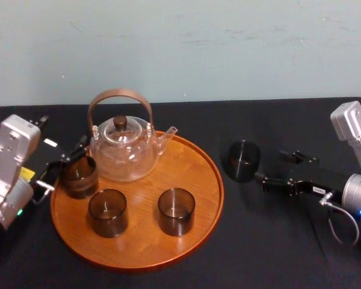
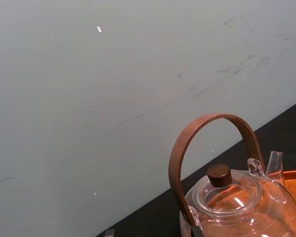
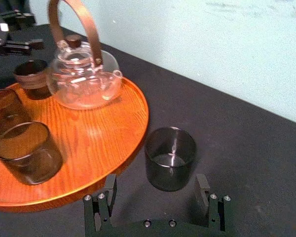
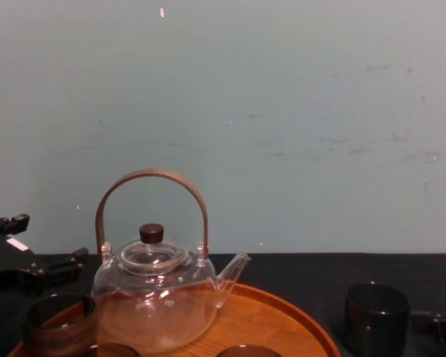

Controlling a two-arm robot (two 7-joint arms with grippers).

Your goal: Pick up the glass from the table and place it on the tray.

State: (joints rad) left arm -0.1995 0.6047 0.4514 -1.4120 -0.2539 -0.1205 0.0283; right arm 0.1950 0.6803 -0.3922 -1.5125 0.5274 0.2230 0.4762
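Head view: glass (image 1: 243, 160) just outside tray (image 1: 198, 165) rim.

- Looks like a robot lab's test bench: a tabletop (image 1: 277, 241) draped in plain black cloth.
- A pale green wall (image 1: 228, 48), scuffed and streaked, stands right behind it.
- On the cloth sits a tea set: a glass teapot (image 1: 123, 153) on a round wooden tray (image 1: 198, 198).

Soft, even light leaves faint shadows, with glints on teapot (image 3: 84, 74) and tray (image 3: 103, 138).
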